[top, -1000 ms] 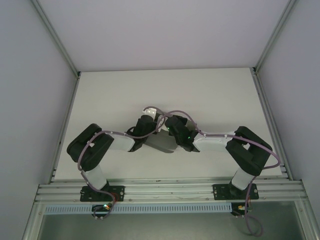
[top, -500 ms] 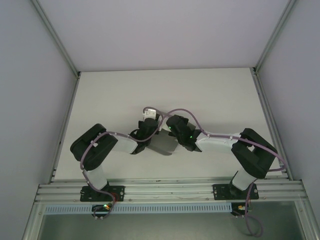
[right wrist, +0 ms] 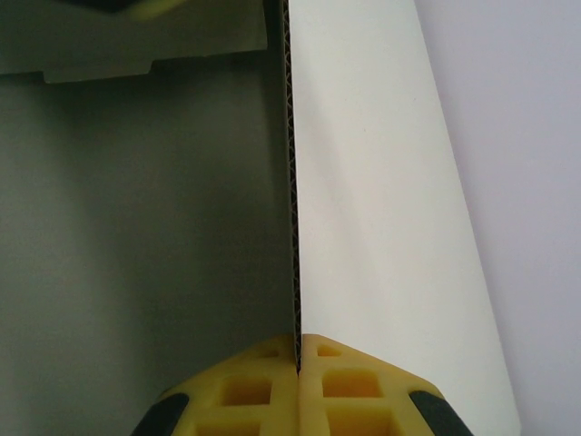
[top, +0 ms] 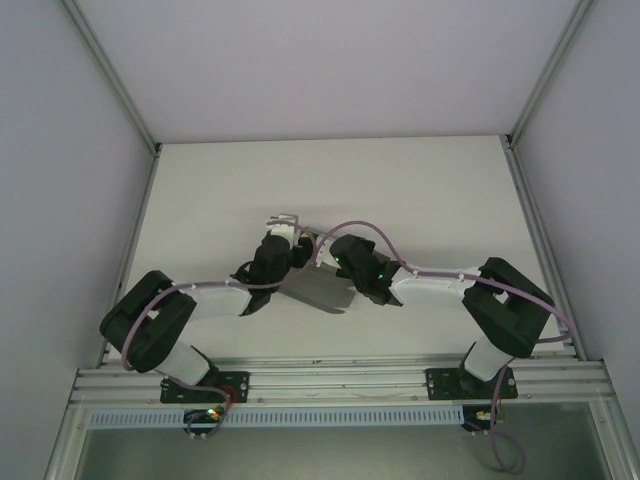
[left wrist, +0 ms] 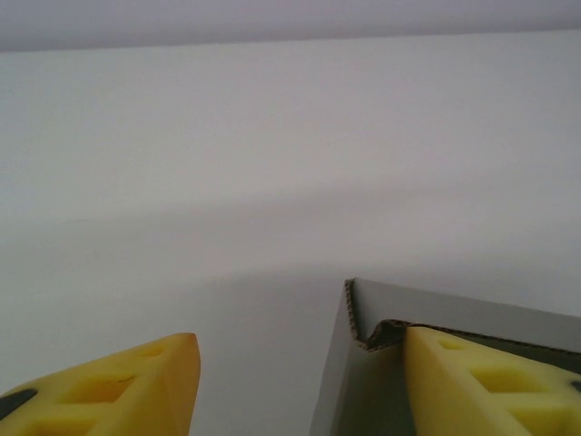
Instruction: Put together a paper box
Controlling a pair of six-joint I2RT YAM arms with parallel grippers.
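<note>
Top external: white table [top: 420, 190], pale walls [top: 330, 60]; paper box [top: 318, 290] mid-table.

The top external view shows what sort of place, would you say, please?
Probably a robotics lab test cell: a plain white tabletop boxed in by pale wall panels, two black-and-white robot arms bolted to an aluminium rail, a grey cardboard box between them.

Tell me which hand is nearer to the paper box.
Right. The right hand is shut on the paper box's wall edge. The left hand is open around a box corner, and whether it touches the box is unclear.
</note>
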